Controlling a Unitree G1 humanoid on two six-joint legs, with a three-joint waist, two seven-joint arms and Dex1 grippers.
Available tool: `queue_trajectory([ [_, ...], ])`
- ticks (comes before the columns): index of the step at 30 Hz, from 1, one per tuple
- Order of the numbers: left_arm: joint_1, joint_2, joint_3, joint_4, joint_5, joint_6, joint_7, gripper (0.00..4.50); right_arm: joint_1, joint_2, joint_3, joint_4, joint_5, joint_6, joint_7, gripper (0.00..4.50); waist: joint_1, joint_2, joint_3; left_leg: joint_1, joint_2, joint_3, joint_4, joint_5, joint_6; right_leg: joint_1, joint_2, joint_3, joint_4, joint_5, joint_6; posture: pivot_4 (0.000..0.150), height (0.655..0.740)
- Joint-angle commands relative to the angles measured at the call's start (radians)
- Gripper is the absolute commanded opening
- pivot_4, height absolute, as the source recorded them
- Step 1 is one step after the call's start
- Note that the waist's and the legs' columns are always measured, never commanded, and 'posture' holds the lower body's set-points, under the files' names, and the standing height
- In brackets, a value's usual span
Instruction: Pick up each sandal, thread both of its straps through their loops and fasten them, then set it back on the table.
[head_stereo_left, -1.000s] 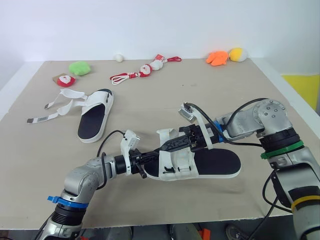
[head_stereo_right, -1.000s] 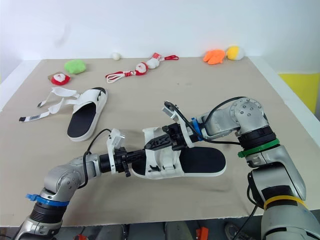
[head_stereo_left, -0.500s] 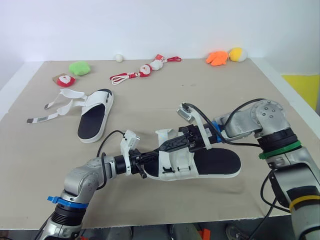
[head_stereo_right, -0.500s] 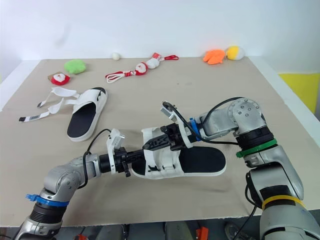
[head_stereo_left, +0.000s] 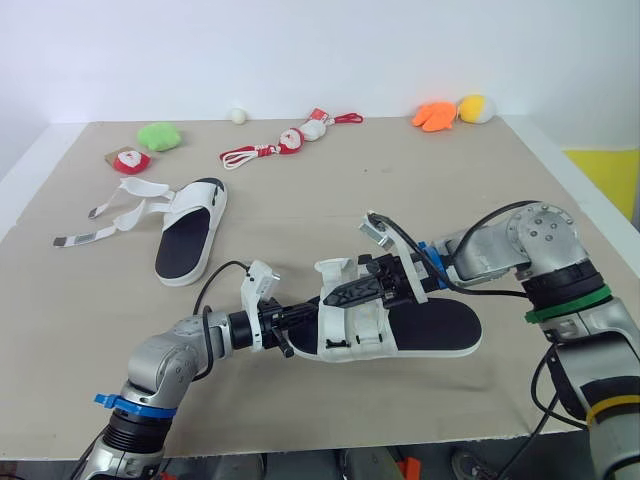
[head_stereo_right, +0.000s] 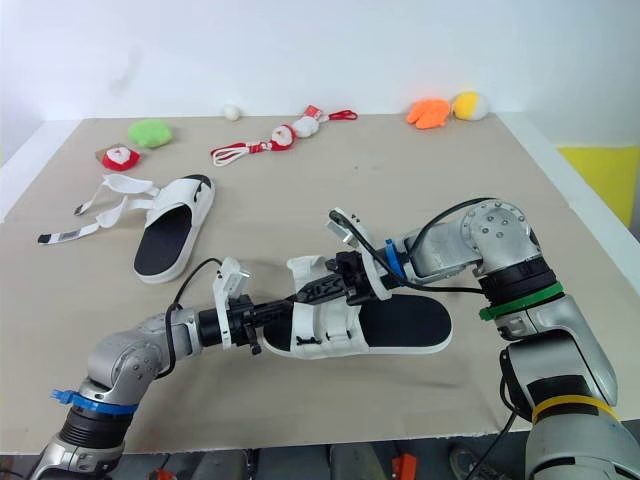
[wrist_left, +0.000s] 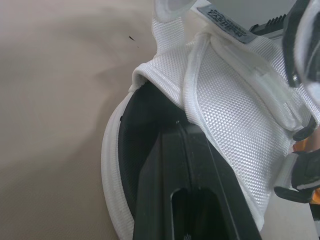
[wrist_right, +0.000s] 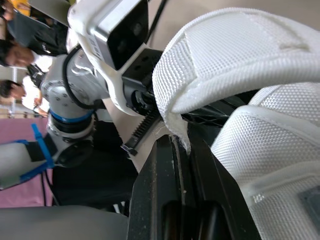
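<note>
Near sandal: white, black footbed, lying on the table near its front edge. The heel points to your right and the strapped end to your left.

Right gripper: it comes in from the right, low over the footbed, and meets the strapped end. In the right wrist view its two black fingers are pressed together on the edge of a white mesh strap. The strap arches up and over them. Log this gripper as clamped on the strap.

Left gripper: it comes in from the left and is in contact with the same end of the sandal. In the left wrist view its tip runs over the black footbed and lies at the edge of the mesh upper. The tip is in plain view, and the gripper is closed.

The two grippers meet at the straps from opposite sides, very close to each other.

Second sandal: it lies on the table's left part, well apart from both arms. Its two straps are unfastened and splayed out flat to its left.

Back edge of the table, left to right:
- a green plush
- a red-and-white toy just in front of the green plush
- a small white ball
- a red-and-white figure on a cord
- an orange plush touching a yellow one
</note>
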Motion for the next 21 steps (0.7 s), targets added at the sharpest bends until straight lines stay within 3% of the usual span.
queue_trajectory([
  [1,0.020,-0.001,-0.020,0.025,0.018,0.020,0.021,0.00,0.007,-0.004,-0.022,-0.063,-0.074,0.021,0.025,0.05,0.000,0.000,0.000,0.000,0.000,0.000,0.000,0.000,0.000,0.000,0.000,0.000,0.000,0.000,0.000,0.150,0.7400],
  [21,0.020,-0.001,-0.018,0.025,0.015,0.022,0.021,0.00,0.002,0.061,-0.170,-0.211,-0.403,0.064,0.267,0.05,0.001,0.000,0.000,0.000,0.000,0.000,0.000,0.000,0.000,0.000,0.000,0.000,0.000,0.000,0.001,0.150,0.7400],
])
